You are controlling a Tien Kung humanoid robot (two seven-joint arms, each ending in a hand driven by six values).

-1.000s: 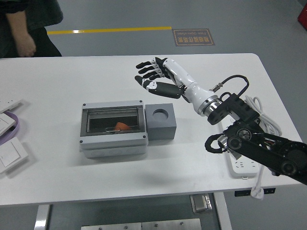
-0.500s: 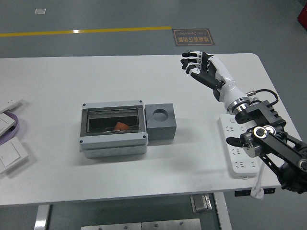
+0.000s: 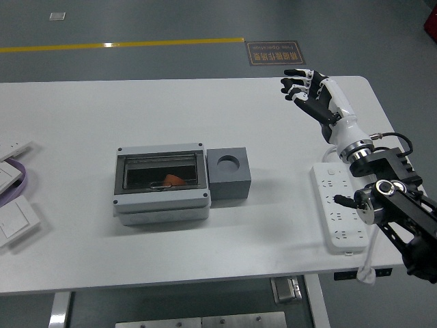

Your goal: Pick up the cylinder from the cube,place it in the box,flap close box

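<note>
A grey box (image 3: pixel 161 183) with a clear lid lying shut sits at the table's middle. An orange cylinder (image 3: pixel 172 180) shows through the lid, inside the box. A dark grey cube (image 3: pixel 229 173) with an empty round hole in its top stands against the box's right side. My right hand (image 3: pixel 307 89) is open and empty, fingers spread, raised over the table's far right, well away from the box and cube. My left arm is out of view.
A white power strip (image 3: pixel 339 215) with its cable lies at the right edge under my right forearm. Several white wall switches (image 3: pixel 13 219) and a purple-edged item lie at the left edge. The table's near edge runs along the bottom.
My right hand has drawn back from above the cube to the far right of the table, staying open. The person at the top left has left the view.
</note>
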